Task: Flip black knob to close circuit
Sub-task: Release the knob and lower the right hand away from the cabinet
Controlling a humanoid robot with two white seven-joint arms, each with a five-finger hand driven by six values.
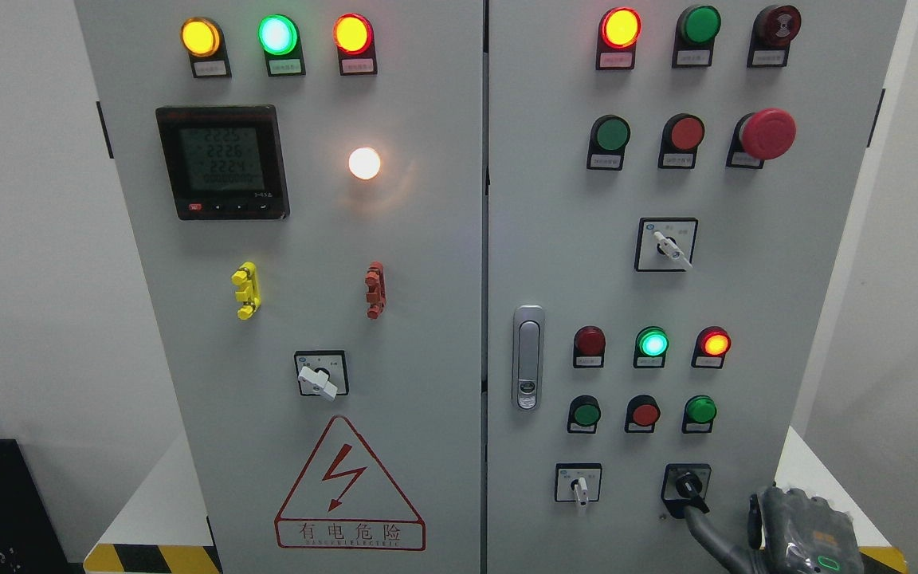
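The black knob (687, 483) sits at the lower right of the grey cabinet's right door (746, 279), in a black square frame, with its pointer slanting down to the right. My right hand (794, 534) comes in from the bottom right corner. Its dark front end stretches up and left and meets the lower tip of the knob's pointer. The bottom edge cuts off most of the hand. My left arm does not show.
A white selector switch (578, 485) sits left of the knob. Above them are a row of push buttons (644, 413) and indicator lamps (652, 343). A silver door handle (527, 357) is near the seam. The left door carries a meter (222, 162) and a warning triangle (347, 486).
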